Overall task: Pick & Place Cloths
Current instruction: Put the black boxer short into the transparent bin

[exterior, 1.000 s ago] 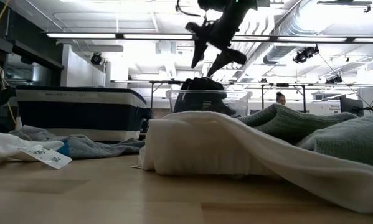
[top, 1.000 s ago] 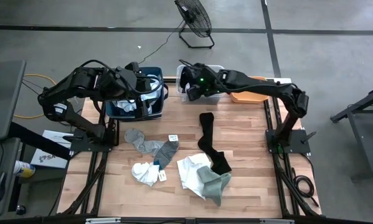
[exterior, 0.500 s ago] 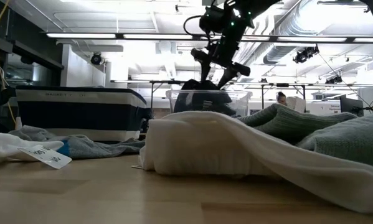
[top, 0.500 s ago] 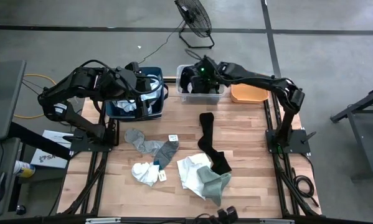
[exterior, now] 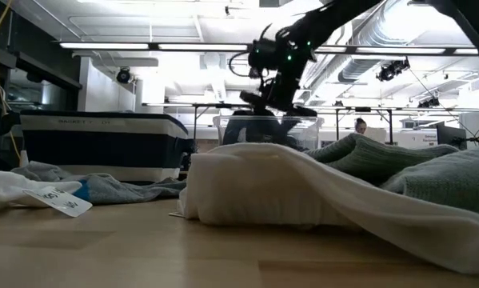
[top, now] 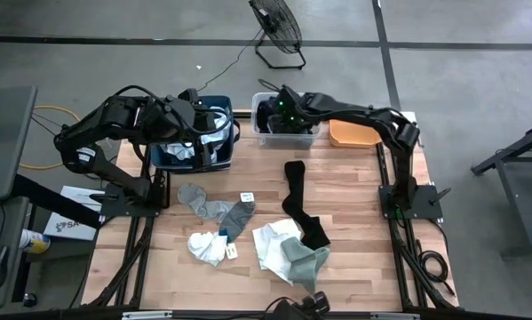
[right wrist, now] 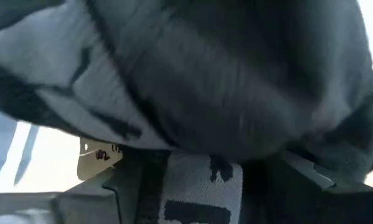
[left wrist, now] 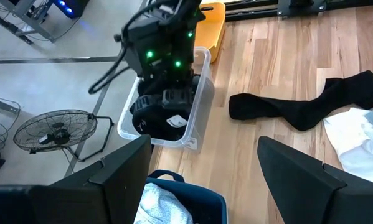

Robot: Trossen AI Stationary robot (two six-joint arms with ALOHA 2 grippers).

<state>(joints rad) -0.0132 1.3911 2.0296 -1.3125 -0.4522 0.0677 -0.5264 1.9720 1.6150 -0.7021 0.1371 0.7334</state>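
Right arm stretched across, its tool dipped low, left arm folded, tool hovering.

Even overhead light, soft shadows on the worktop. Ceiling strip lights glare brightly; right wrist view is blurred by close dark cloth.

A long black sock lies stretched across the wooden table, a crumpled white cloth and grey-green sock heaped at its near end; grey socks and a white one lie left of it.
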